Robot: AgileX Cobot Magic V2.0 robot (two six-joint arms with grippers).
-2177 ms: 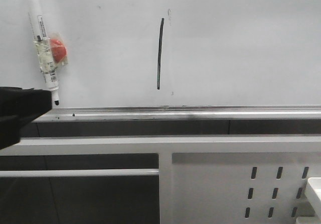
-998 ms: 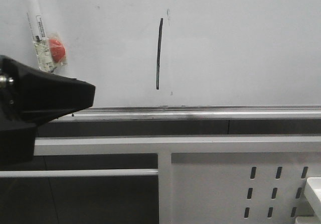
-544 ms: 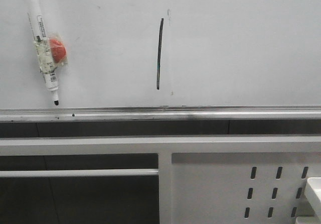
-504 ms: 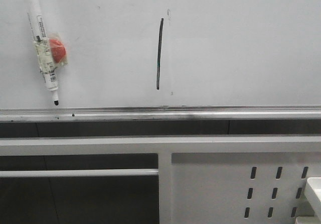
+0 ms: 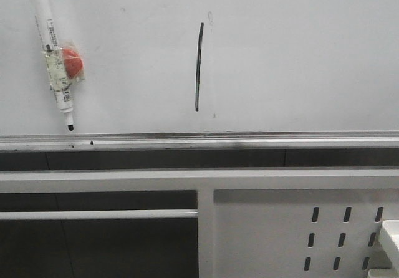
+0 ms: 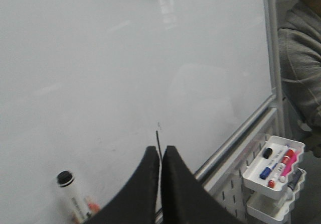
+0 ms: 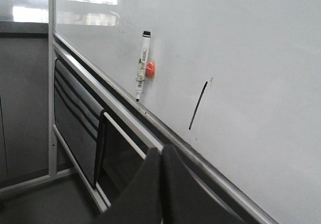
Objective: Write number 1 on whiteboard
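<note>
The whiteboard fills the upper front view, with its silver tray edge along the bottom. The number 1 is a thin dark stroke near the board's middle; it also shows in the left wrist view and the right wrist view. A white marker hangs on the board at the left by a red magnet, tip down. My left gripper is shut and empty, back from the board. My right gripper is shut and empty, low beside the frame. Neither gripper shows in the front view.
A white perforated metal frame stands below the board. A white tray with several markers hangs at the frame's right. A person in grey stands past the board's right edge.
My left arm, which covered the lower left of the front view earlier, has drawn back out of that view. The marker and stroke have not moved.
</note>
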